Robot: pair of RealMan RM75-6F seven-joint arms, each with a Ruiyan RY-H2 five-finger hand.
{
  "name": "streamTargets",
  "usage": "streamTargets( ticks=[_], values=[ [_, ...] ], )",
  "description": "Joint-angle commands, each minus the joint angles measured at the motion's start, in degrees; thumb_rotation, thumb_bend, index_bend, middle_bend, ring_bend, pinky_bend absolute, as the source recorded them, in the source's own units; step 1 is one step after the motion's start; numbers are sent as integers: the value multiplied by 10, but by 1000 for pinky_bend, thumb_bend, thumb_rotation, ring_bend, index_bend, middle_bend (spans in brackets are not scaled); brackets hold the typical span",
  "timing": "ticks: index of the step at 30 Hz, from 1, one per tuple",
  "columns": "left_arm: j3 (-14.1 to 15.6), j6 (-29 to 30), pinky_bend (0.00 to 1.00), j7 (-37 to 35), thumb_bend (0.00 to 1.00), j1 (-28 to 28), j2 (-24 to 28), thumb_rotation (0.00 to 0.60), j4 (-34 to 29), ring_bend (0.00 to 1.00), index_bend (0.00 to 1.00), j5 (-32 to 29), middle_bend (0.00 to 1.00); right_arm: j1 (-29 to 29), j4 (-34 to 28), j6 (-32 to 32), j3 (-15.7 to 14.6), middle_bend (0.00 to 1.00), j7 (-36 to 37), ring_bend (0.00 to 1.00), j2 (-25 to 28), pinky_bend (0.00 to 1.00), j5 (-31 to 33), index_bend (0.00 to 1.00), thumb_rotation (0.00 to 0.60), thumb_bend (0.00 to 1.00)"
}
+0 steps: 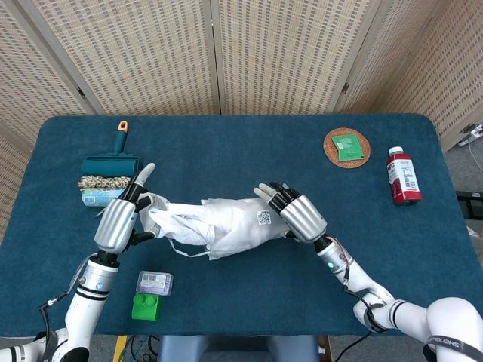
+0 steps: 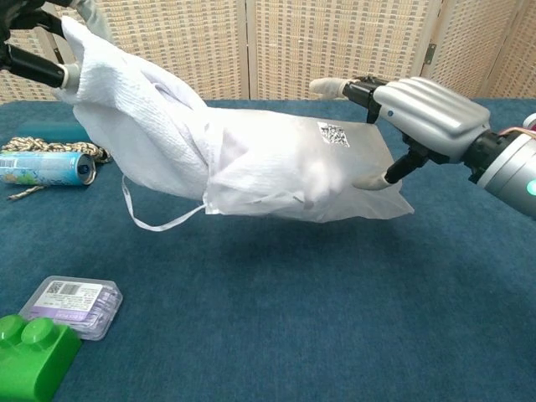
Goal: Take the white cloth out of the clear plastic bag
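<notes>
The clear plastic bag (image 2: 310,172) hangs above the blue table between both hands, with a QR label on top. My right hand (image 2: 419,113) grips its right end, thumb under and fingers over. The white cloth (image 2: 134,109) sticks out of the bag's left mouth, and my left hand (image 1: 121,215) holds its free end, raised at upper left in the chest view. In the head view the bag (image 1: 241,222) and the cloth (image 1: 162,219) lie across the table's middle, with my right hand (image 1: 298,215) on the bag. A thin white loop dangles below the bag's mouth.
A lint roller (image 1: 112,162), a rope bundle and a can (image 2: 46,167) lie at the left. A small clear box (image 1: 155,283) and a green block (image 1: 146,307) sit near the front edge. A coaster with a green card (image 1: 347,146) and a red bottle (image 1: 403,176) stand at the right.
</notes>
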Motion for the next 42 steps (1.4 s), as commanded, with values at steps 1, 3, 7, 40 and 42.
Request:
streamTargets(
  ticks=[1, 3, 7, 40, 42],
  values=[
    [1, 0, 252, -2, 441, 2, 0, 600, 2, 0, 662, -1, 0, -6, -10, -16, 0, 94, -16, 70, 10, 358, 12, 24, 600, 0],
    [3, 0, 252, -4, 441, 4, 0, 600, 4, 0, 662, -2, 0, -11, -16, -25, -1, 85, -23, 62, 16, 355, 20, 21, 600, 0],
    [10, -4, 252, -4, 441, 6, -4, 600, 9, 0, 662, -2, 0, -17, -35, -49, -3, 46, -35, 26, 27, 336, 35, 3, 600, 0],
    [26, -14, 252, 7, 441, 11, -27, 600, 20, 0, 662, 10, 0, -60, -101, -60, -2, 1000, -53, 1000, 18, 1000, 52, 376, 600, 0],
    [26, -14, 252, 7, 441, 12, -26, 600, 20, 0, 662, 10, 0, -57, -100, -64, 0, 1000, -53, 1000, 13, 1000, 51, 381, 600, 0]
  ],
)
